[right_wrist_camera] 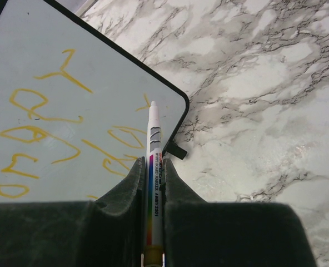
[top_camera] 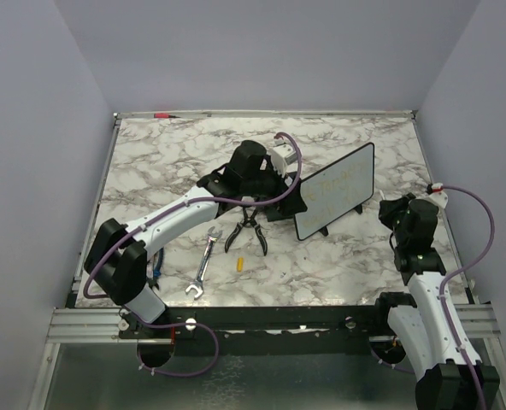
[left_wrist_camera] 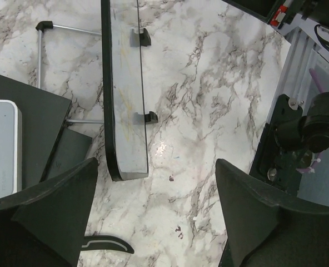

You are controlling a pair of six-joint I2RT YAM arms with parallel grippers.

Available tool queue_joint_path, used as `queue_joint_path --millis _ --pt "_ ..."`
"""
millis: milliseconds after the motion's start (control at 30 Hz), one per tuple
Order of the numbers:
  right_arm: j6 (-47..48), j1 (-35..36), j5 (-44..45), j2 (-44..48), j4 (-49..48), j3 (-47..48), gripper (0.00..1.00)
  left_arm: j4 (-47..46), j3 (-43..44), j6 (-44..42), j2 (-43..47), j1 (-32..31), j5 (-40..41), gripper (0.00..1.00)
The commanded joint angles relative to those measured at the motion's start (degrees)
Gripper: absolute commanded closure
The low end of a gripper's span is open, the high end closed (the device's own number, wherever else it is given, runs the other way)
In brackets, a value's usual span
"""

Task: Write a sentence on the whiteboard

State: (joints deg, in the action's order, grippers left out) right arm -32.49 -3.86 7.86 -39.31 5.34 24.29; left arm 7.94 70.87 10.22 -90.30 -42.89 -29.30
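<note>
1. The right gripper (right_wrist_camera: 153, 166) was closed tight on the marker (right_wrist_camera: 153, 136), both fingers pinching the barrel and the tip pointing out ahead.
2. That tip lay over a rounded corner of the whiteboard (right_wrist_camera: 98, 53), beside the yellow strokes of the sentence (right_wrist_camera: 64, 119). I could not tell whether it touched the face.
3. The board stood tilted on small feet near the middle right of the table. I judged that the stroke called for light pressure, square to the face, in short lines on bare white. A hard push could slide the board or tip it.
4. The left gripper (left_wrist_camera: 156, 164) was spread wide and held nothing. The board's thin edge lay just ahead of it, nearer one finger, with a black block topped by a grey pad (left_wrist_camera: 0, 150) off to the side. I judged it well placed to brace the frame.
5. The table (top_camera: 347, 265) was glossy marble-patterned, so I expected little grip under the feet. Pliers (top_camera: 249, 231), a wrench (top_camera: 203, 266) and a small yellow piece (top_camera: 239, 263) lay to the left of the board.
6. Plain pale walls (top_camera: 31, 128) closed in three sides.
</note>
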Motion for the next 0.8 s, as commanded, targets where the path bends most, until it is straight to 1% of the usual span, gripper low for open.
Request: queue_joint_path --millis 0,133,200,300,433,533,600,767 --pt "0.6 -0.4 -1.0 1.0 1.8 1.6 0.99 0.3 -0.3 -0.6 2.9 -0.3 3.4 0.11" --pt "0.9 -0.4 -3.1 1.5 2.8 2.2 0.99 0.6 -1.0 -1.8 4.7 -0.3 6.2 0.10" --pt "1.0 -0.4 -4.7 2.0 3.8 2.2 0.99 0.4 -2.3 -2.6 6.7 -0.3 8.9 0.10" --pt "0.9 -0.4 -8.4 3.4 6.0 2.1 0.99 0.1 -5.6 -3.4 10.8 -0.3 16.1 0.10" --pt "1.0 -0.4 -16.2 5.9 8.6 1.3 0.99 -0.2 -10.8 -2.2 16.7 -0.3 24.2 0.10" --pt "0.4 -0.4 -22.0 7.3 9.7 0.3 0.99 0.0 -15.1 0.1 20.9 -0.3 28.5 0.10" --pt "0.5 -0.4 -25.2 7.7 10.8 0.1 0.99 0.3 -18.0 3.2 23.5 -0.4 30.9 0.10" --pt "1.4 -0.4 -34.8 8.3 10.8 -1.5 0.99 0.3 -26.1 12.1 28.1 -0.8 33.3 0.13"
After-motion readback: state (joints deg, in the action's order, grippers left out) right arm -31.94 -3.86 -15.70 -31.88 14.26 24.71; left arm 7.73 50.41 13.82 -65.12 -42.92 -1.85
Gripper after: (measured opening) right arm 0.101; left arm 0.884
